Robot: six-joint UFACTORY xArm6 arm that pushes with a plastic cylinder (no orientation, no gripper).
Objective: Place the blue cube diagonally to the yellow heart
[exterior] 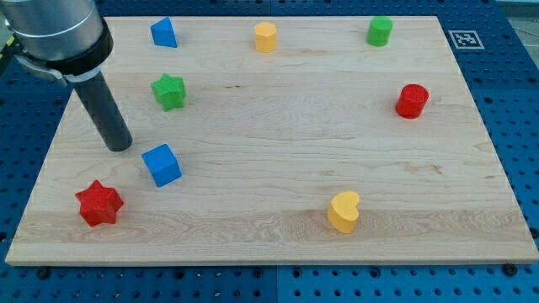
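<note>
Blue cube [162, 164] just right of my tip [120, 147] — yellow heart [344, 210] far right

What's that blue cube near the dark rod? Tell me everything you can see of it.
The blue cube is a small, solid-looking block with a matte, plastic-like finish. It sits flat on the wooden board, turned slightly so one corner faces the view's bottom. It lies at the view's lower left, up and right of the red star and below the green star. Nothing touches it; my tip stands just to its upper left, with a narrow gap between them. The yellow heart is far to its right.
</note>
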